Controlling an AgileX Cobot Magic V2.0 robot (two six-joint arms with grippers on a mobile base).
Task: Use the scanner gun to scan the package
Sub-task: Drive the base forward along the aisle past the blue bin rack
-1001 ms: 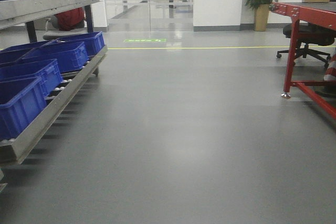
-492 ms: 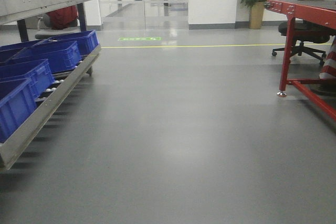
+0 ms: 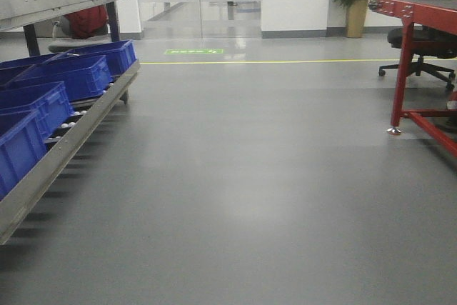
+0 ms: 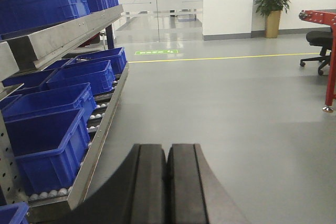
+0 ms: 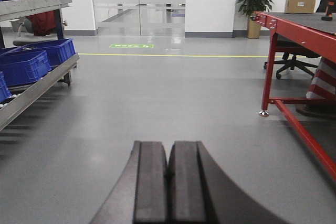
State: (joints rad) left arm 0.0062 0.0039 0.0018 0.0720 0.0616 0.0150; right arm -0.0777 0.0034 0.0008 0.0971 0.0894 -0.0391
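The left gripper (image 4: pixel 168 156) has its jaws pressed together on nothing, and so does the right gripper (image 5: pixel 169 153). The package (image 5: pixel 300 3), a tan box with a small white label, sits at the far end of the red table (image 5: pixel 294 29). Just right of it, a dark-and-orange object (image 5: pixel 329 2) is cut off by the frame edge and cannot be identified. Blue bins (image 4: pixel 50 145) fill the roller rack (image 3: pixel 64 155) across the aisle from the table.

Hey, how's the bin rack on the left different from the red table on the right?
The rack is bare grey metal; the table has a red frame. The rack has two tiers loaded with blue bins; the table has one flat dark top. Both stand on the grey floor, either side of the open aisle.
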